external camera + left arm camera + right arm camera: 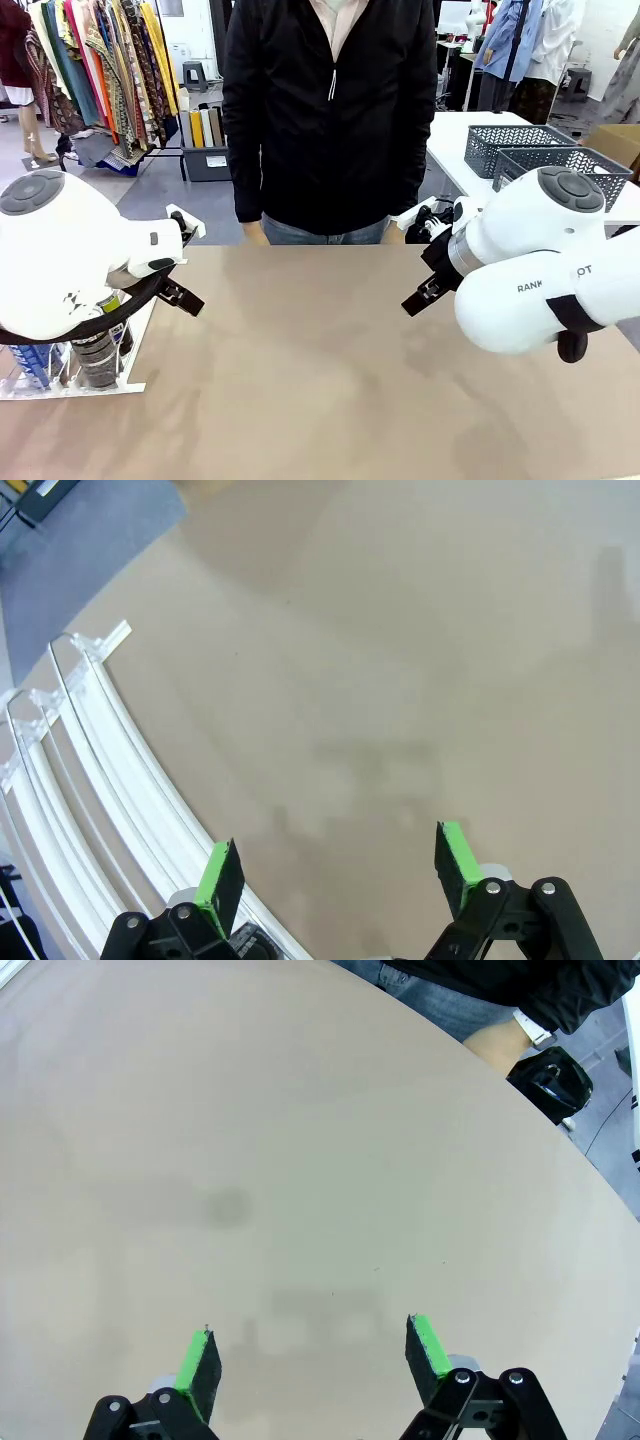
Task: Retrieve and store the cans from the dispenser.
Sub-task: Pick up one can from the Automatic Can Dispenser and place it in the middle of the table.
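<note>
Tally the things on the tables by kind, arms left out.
Cans: 3 showing, a blue can and two dark cans; others may be hidden.
Dispenser: 1
Mesh baskets: 2
Total: 6

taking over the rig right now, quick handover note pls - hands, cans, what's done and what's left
Left hand: open, empty, above the table right beside the dispenser rails.
Right hand: open, empty, over bare tabletop on the right side.
Cans: two dark cans and a blue can sit in the dispenser at the table's near left corner, partly hidden under the left arm.
Done: nothing yet by the look of it; neither hand holds a can.
Left: pull each can and store it. The mesh baskets on the side table, far right, are likely the storage spot.
</note>
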`<state>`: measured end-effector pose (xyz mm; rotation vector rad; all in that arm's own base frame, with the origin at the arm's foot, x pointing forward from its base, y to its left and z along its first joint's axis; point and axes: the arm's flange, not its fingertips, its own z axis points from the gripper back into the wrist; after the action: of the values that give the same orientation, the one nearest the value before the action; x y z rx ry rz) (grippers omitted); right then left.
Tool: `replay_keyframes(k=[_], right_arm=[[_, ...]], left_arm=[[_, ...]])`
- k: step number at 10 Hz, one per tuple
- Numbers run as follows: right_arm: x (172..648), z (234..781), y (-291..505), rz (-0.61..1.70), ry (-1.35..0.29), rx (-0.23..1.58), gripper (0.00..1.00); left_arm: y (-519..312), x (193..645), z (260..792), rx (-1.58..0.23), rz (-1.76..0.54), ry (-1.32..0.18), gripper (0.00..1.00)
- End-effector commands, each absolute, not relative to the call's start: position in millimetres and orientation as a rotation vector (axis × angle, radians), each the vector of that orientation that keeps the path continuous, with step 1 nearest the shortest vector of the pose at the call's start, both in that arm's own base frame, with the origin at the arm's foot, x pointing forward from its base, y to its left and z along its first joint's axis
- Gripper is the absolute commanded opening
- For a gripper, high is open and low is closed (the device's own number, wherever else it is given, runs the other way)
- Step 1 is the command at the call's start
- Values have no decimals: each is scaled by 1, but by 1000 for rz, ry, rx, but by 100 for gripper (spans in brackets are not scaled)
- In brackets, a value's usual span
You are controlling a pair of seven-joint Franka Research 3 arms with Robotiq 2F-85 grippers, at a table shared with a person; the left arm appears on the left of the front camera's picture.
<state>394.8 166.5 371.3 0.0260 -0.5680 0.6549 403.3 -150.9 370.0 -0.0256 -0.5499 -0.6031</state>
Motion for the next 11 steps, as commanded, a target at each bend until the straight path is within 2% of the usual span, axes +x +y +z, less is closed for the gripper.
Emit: replay_keyframes(k=[1,4,6,7,8,9,10,11], right_arm=[[395,371,166,655,-568,26,100],[395,371,167,655,-568,26,100],[387,376,169,672,-430,29,100],[378,394,168,619,-371,196,100],[371,411,162,455,-302,287,100],[361,435,145,381,-291,454,100],[340,467,117,436,-301,724,100],[309,500,78,397,-448,825,100]], left_arm=[[-151,403,370,-25,-604,-550,100],[-151,403,370,-26,-603,-550,100],[-152,391,382,-164,-679,-434,100],[-154,382,398,-266,-558,-386,100],[-156,374,422,-377,-398,-260,100],[-150,365,447,-469,-335,-261,100],[-132,353,476,-566,-348,-275,100],[-92,333,516,-708,-330,-377,100]])
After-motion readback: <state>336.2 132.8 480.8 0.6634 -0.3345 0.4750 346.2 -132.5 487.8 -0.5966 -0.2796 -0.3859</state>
